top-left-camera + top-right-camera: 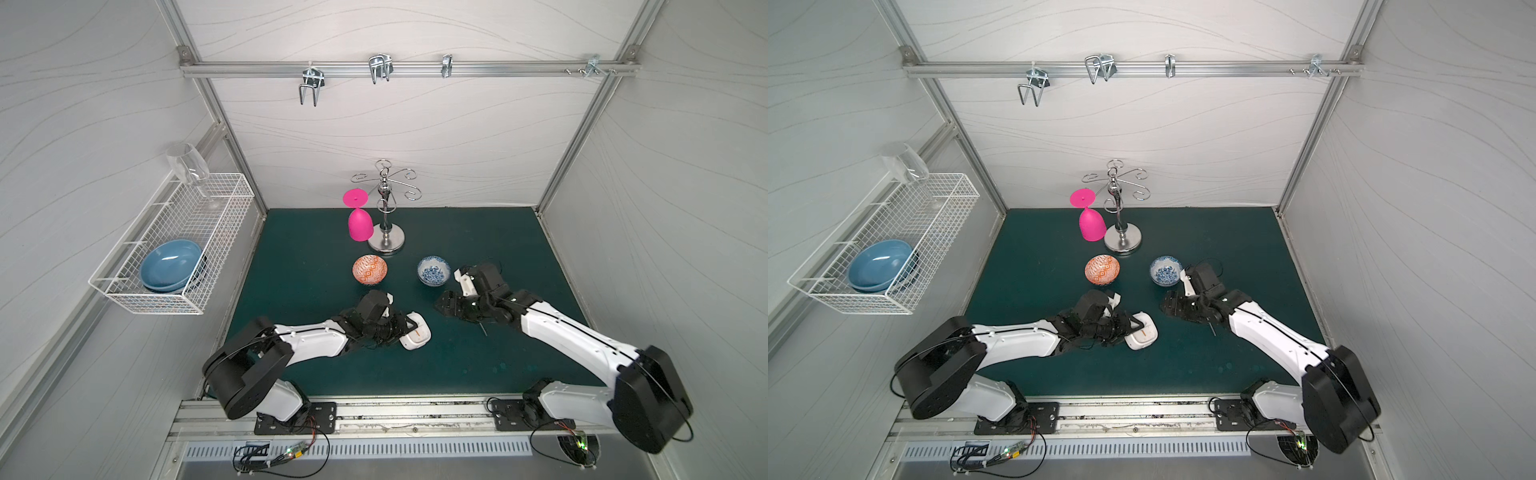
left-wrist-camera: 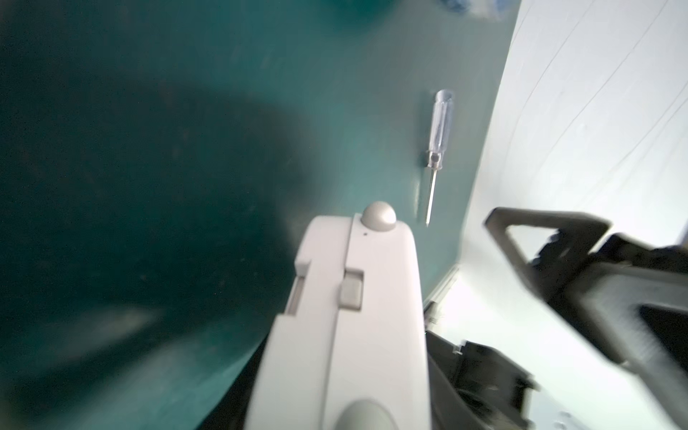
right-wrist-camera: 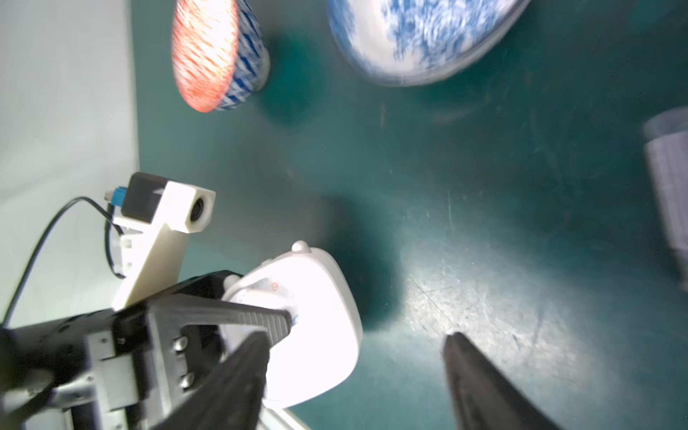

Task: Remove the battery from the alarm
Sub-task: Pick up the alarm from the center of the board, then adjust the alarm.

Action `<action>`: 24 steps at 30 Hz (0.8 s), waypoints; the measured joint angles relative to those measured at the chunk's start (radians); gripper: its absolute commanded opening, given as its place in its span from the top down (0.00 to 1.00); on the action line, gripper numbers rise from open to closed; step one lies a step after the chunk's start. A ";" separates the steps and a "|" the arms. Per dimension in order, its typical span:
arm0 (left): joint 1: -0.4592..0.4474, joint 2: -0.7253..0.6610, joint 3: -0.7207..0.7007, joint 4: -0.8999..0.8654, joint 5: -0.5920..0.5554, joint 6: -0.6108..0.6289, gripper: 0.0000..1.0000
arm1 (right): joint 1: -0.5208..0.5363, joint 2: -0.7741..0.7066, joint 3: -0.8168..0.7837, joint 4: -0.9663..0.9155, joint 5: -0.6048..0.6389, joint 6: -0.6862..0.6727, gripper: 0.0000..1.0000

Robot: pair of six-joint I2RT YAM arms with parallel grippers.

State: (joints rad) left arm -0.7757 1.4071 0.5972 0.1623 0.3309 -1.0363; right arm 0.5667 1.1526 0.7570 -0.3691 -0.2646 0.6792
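The alarm (image 1: 419, 336), a small white rounded-square clock, is tilted just above the green mat, face up with an orange hand showing. My left gripper (image 1: 409, 328) is shut on it, one ribbed finger (image 3: 257, 318) lying across the face. In the left wrist view the alarm (image 2: 357, 298) shows edge-on, filling the space between the jaws. My right gripper (image 1: 446, 305) hangs open just right of the alarm (image 3: 320, 335), its dark fingers (image 3: 473, 372) spread with nothing held between them. The battery is not in view.
A clear-handled screwdriver (image 2: 439, 126) lies on the mat under the right arm (image 1: 483, 330). Behind the grippers stand an orange patterned bowl (image 1: 369, 269) and a blue patterned bowl (image 1: 433, 270). Farther back stand a chrome stand (image 1: 386, 241) and a pink glass (image 1: 359, 224).
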 measured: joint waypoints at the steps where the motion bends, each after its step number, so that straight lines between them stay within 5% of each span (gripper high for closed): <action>1: -0.013 -0.042 0.037 -0.072 -0.050 0.079 0.69 | -0.030 -0.050 0.002 -0.020 -0.020 0.016 0.07; 7: -0.095 -0.230 0.154 -0.264 -0.317 0.534 0.68 | -0.142 -0.241 0.109 -0.232 -0.101 0.240 0.04; 14: -0.246 -0.232 0.137 -0.270 -0.610 1.007 0.70 | -0.123 -0.132 0.364 -0.563 -0.159 0.497 0.04; 24: -0.386 -0.191 0.111 -0.137 -0.750 1.318 0.70 | 0.058 0.053 0.387 -0.590 -0.164 0.703 0.04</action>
State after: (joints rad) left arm -1.1618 1.2160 0.7086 0.0250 -0.4194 0.2821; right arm 0.6243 1.2060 1.1439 -0.9588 -0.4282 1.3823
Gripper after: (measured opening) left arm 0.479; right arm 0.957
